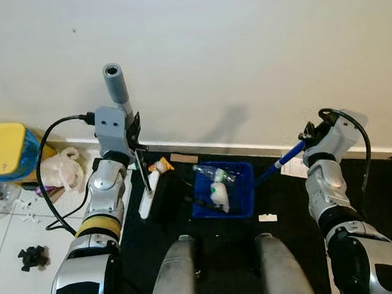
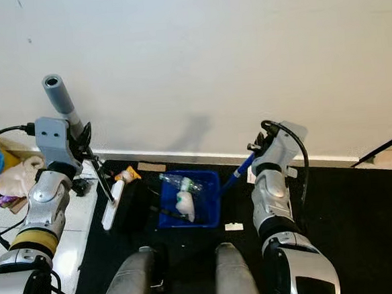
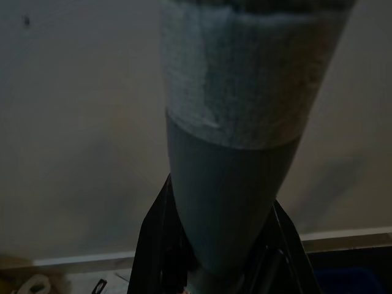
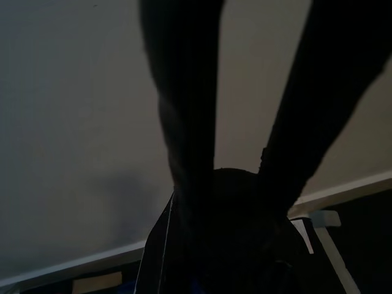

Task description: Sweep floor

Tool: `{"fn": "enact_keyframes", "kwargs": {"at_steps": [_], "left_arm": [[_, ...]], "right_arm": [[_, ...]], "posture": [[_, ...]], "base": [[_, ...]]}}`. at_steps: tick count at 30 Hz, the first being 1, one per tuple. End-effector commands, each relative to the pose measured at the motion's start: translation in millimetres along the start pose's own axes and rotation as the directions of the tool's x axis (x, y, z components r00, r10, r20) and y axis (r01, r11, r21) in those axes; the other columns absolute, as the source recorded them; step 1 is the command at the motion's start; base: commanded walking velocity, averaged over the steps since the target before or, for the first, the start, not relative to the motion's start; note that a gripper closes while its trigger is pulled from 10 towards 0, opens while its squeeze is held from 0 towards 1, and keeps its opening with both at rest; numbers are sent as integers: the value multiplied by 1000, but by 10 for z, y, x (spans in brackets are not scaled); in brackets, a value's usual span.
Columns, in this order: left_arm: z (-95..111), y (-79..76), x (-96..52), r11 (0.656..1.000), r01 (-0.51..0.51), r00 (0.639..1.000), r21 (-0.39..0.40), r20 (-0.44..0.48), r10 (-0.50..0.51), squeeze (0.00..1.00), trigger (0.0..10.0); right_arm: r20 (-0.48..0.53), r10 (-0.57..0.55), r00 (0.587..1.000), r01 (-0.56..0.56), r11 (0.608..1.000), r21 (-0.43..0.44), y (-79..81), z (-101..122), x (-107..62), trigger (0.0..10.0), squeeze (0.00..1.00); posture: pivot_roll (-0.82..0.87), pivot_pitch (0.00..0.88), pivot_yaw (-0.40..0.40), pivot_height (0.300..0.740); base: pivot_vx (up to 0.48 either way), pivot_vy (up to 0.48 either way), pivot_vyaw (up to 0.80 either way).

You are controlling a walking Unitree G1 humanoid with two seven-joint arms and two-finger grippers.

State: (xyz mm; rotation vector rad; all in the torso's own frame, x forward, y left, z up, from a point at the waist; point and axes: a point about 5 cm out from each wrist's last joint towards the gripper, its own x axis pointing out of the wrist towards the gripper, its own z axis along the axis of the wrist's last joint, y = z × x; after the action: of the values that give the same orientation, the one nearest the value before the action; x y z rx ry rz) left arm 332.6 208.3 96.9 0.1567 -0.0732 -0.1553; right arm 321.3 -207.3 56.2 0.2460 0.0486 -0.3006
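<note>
Broom [image 1: 119, 88], dustpan [image 1: 224, 189]: one each.

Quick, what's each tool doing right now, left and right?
Left tool: closed on the grey broom handle, held upright near the wall.
Right tool: closed on the blue dustpan handle; the dustpan rests on the dark floor.

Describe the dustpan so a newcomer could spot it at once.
Start at the white wall's baseboard and drop to the black mat. The blue dustpan sits there, centred before the robot, holding white scraps; nothing else on the mat is blue and tray-shaped.
</note>
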Motion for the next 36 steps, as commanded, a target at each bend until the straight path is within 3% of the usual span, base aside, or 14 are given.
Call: {"fn": "enact_keyframes", "kwargs": {"at_steps": [1,11,16,18,20,24,25,28,32,36], "left_arm": [[95,47,19,1000,-16,999,5,49,16,0,10000],[199,428,-33,993,-106,993,45,66,102,0,10000],[191,563,-101,992,-117,992,38,50,115,0,10000],[179,587,-116,992,-123,992,38,42,121,0,10000],[135,631,-154,990,-135,991,34,17,135,0,10000],[60,627,-194,989,-147,989,1,-13,147,0,10000],[-31,574,-223,989,-143,989,-24,-53,141,0,10000],[-165,501,-256,987,-154,981,-48,-129,147,0,10000],[-232,438,-284,986,-151,978,-72,-154,139,0,10000],[-278,349,-309,982,-128,983,-136,-147,108,0,10000]], "right_arm": [[42,-5,999,5,1000,19,-24,35,-7,10000,0],[25,-69,997,62,974,216,-177,-11,-29,10000,0],[-6,-86,996,81,912,403,-254,-69,-42,10000,0],[-8,-87,996,82,902,424,-261,-72,-42,10000,0],[-7,-74,997,68,869,491,-259,-73,-34,10000,0],[8,-29,1000,22,870,492,-248,-57,-24,10000,0],[21,7,1000,-16,897,443,-236,-39,-21,10000,0],[37,32,999,-44,922,386,-223,-11,-15,10000,0],[50,39,998,-56,922,383,-223,16,-5,10000,0],[36,35,999,-48,886,460,-243,-5,-1,10000,0]], "posture": [[18,85,47,740],[38,68,46,740],[48,61,42,740],[48,59,44,740],[47,56,46,740],[45,54,48,740],[44,50,51,740],[35,47,53,740],[32,47,54,740],[31,52,48,740]], "base": [[0,0,0],[0,0,0],[0,0,0],[0,0,0],[0,0,0],[0,0,0],[0,0,0],[0,0,0],[0,0,0],[0,0,0]]}}
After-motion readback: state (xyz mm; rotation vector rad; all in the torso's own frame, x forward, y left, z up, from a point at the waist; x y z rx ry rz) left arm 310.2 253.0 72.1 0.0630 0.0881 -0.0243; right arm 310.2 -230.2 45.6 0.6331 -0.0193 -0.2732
